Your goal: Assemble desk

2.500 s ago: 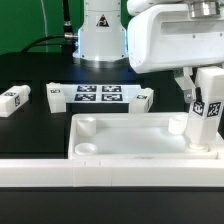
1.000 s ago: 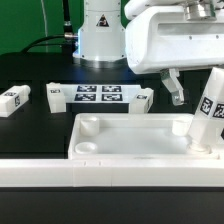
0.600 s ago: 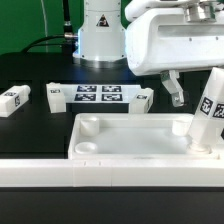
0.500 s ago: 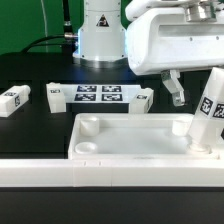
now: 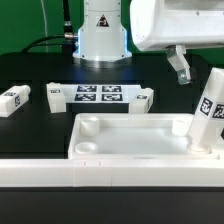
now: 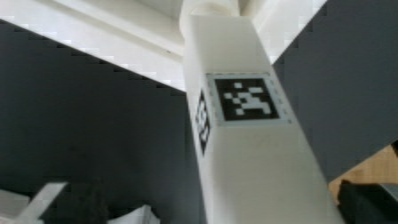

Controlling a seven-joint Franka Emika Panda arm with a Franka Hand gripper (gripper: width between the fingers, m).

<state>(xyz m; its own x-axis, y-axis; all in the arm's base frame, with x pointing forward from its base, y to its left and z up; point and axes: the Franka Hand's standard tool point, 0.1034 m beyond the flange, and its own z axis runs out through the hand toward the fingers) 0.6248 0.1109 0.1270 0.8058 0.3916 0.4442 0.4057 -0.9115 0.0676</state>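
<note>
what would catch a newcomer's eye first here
The white leg leans tilted, not upright, in the tabletop's corner at the exterior view's right; its black-and-white tag dominates the wrist view. The gripper hangs open above it, holding nothing. A spare leg lies flat on the black table at that view's far left.

1. Desk panel [image 5: 130, 136]: one, wide, white and rimmed.
2. Legs: four white square ones in the exterior view. One is the tilted leg [image 5: 208, 108] standing in the panel. Three lie flat: the outer leg [image 5: 14, 100], the second leg [image 5: 55, 94] and the third leg [image 5: 145, 98].
3. Round sockets: three empty ones show, the far-left socket, the near-left socket and the far-right socket.
4. Marker board [image 5: 98, 95]: one; it has four tags.
5. Long white bar [image 5: 100, 172]: one.
6. Robot base [image 5: 100, 35]: one.
7. The wrist view shows one leg [image 6: 240, 60], with one tag [image 6: 249, 100] fully facing and a sliver of a second.
</note>
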